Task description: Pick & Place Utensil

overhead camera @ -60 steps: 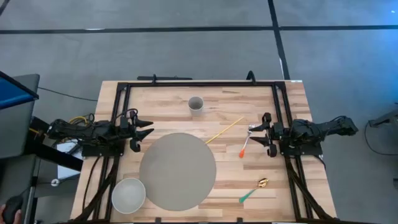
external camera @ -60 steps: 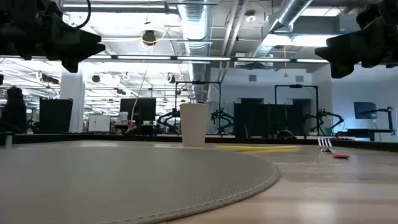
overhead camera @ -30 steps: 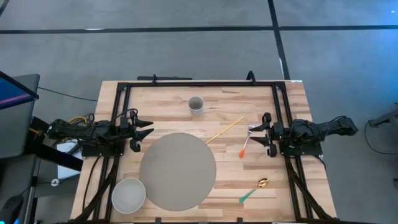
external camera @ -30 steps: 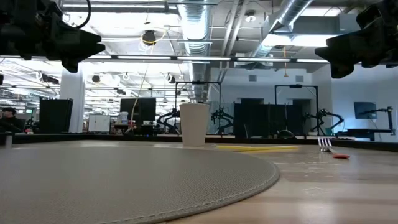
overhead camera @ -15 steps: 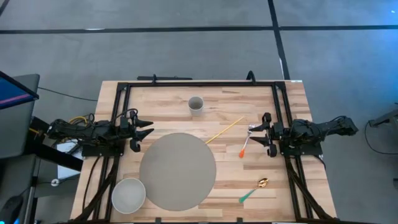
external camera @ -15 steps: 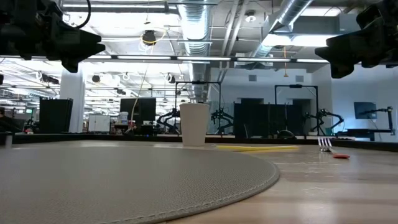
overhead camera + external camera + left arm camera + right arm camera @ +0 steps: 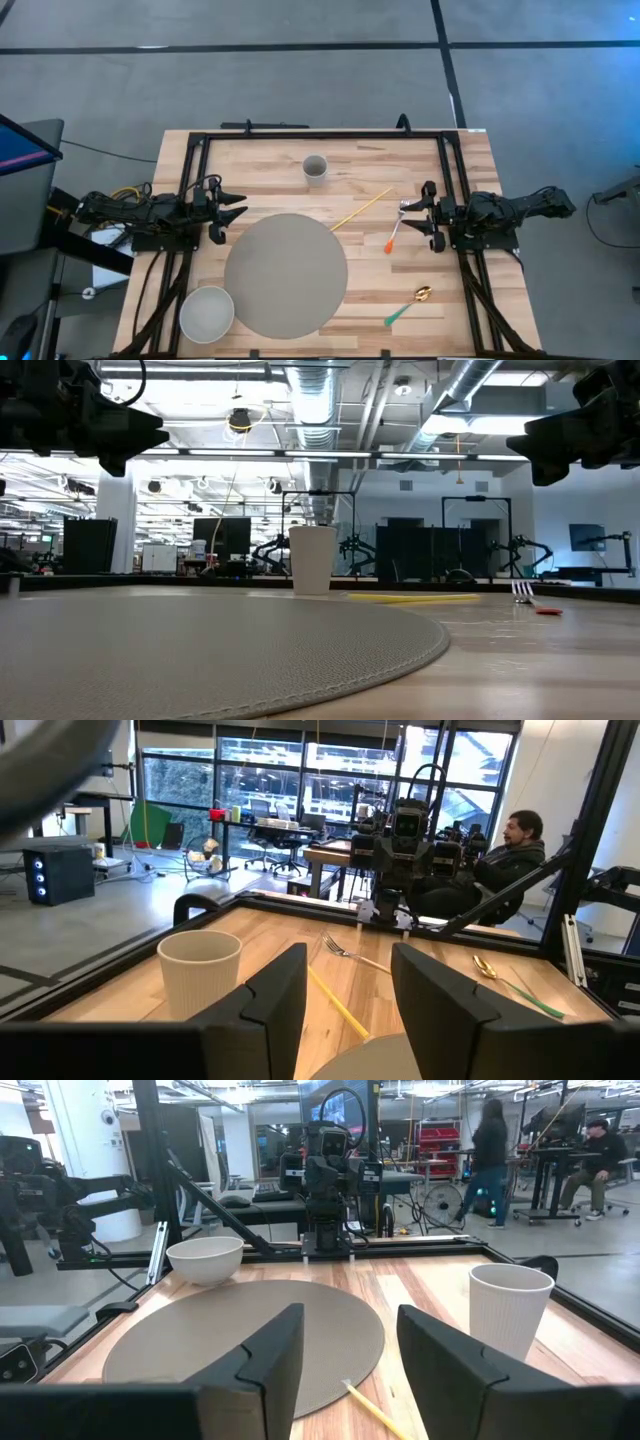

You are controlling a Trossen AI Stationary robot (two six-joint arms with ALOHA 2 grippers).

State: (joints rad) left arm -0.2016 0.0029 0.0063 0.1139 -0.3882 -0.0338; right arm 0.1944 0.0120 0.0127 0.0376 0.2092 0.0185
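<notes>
A fork [image 7: 394, 232] with an orange handle lies flat on the table's right half, its tines [image 7: 405, 208] under my right gripper [image 7: 414, 218], which hovers open above the table. A yellow chopstick [image 7: 360, 210] lies slanting beside the round grey mat [image 7: 285, 275]. A spoon [image 7: 408, 305] with a gold bowl and green handle lies near the front right. My left gripper [image 7: 236, 208] waits open at the table's left side. The left wrist view shows the fork [image 7: 350, 955], the chopstick [image 7: 335, 1003] and the spoon [image 7: 510, 982]. Both grippers [image 7: 130, 430] [image 7: 560, 445] show high in the low view.
A white paper cup [image 7: 315, 167] stands upright at the far middle and a white bowl [image 7: 206, 312] at the near left corner. A black frame [image 7: 320, 133] runs around the table's edges. People [image 7: 492, 1150] show in the room beyond.
</notes>
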